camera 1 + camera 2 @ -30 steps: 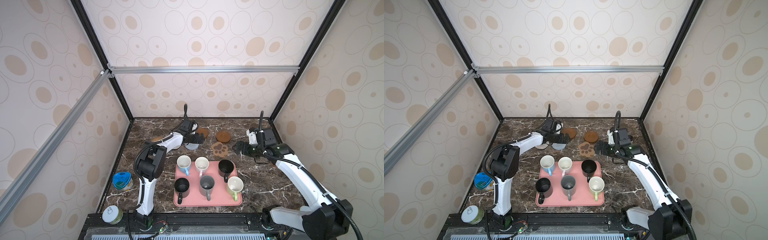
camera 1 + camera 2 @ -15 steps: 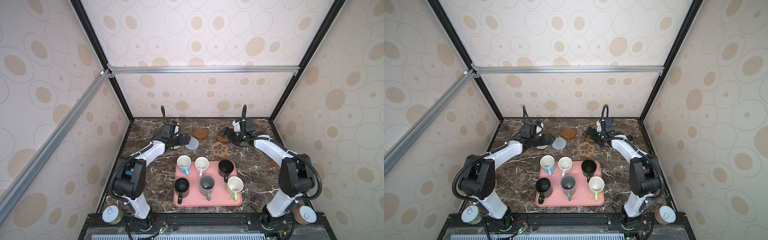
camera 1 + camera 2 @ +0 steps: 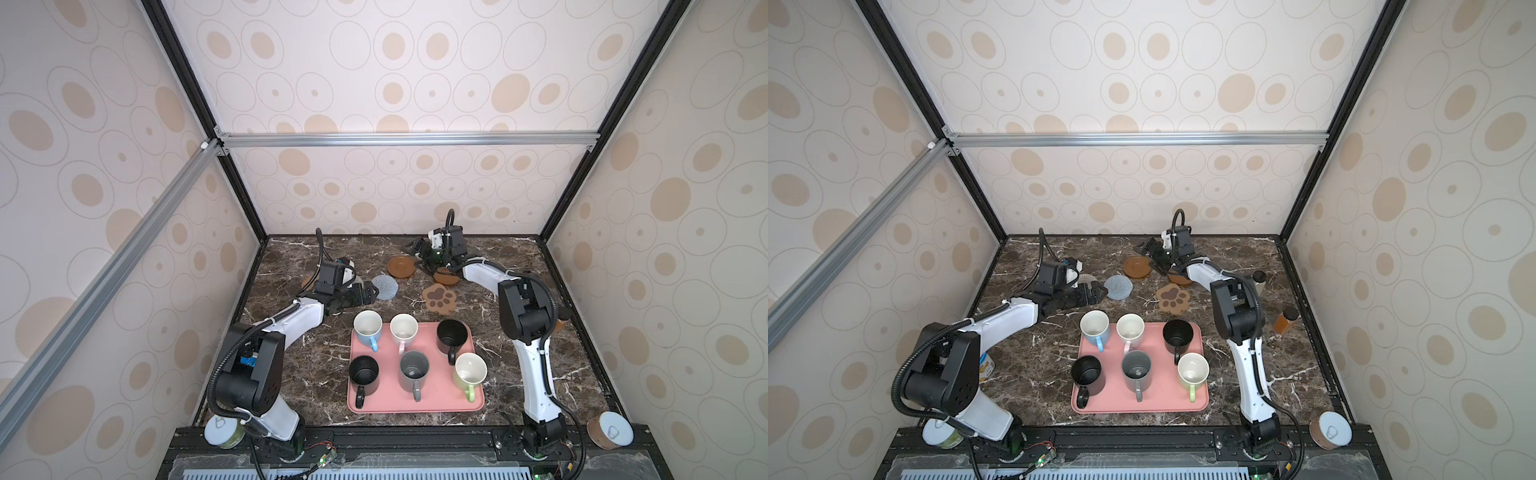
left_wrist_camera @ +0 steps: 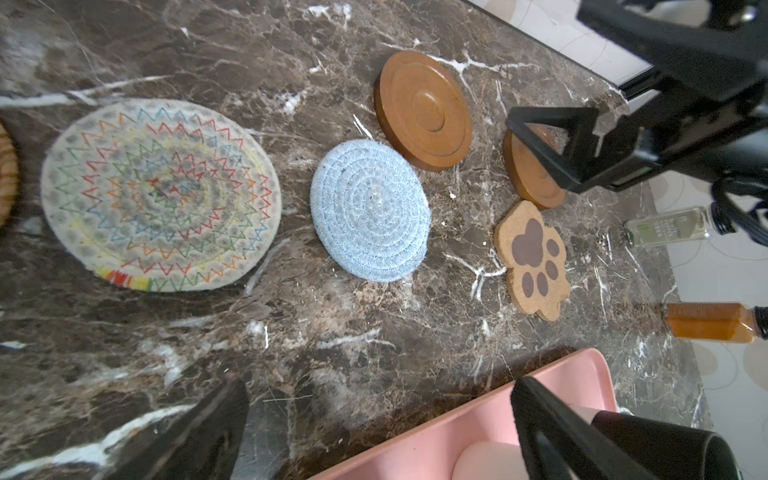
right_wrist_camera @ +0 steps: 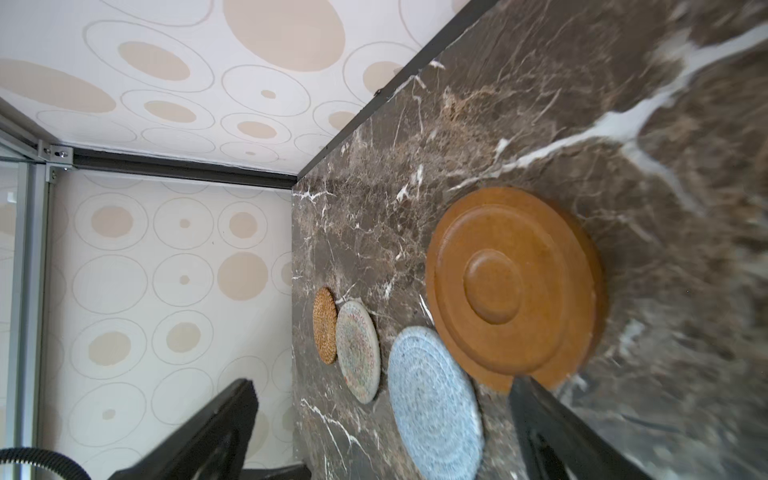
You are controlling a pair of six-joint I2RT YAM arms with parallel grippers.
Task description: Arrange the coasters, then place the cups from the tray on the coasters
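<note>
Both top views look steeply down from high at the front, taking in the whole table. Each wrist view sits low and close. Both share the grey-blue coaster, though the right wrist view seems partly blurred.

We look down on a dark brown marble tabletop veined with white, closed in by cream walls printed with tan ovals and braced by an aluminium bar. At the front corners sit a greenish can on the left and a brown can on the right, both white-lidded. Near the right edge stand a small amber bottle and, farther back, a clear bottle.
</note>
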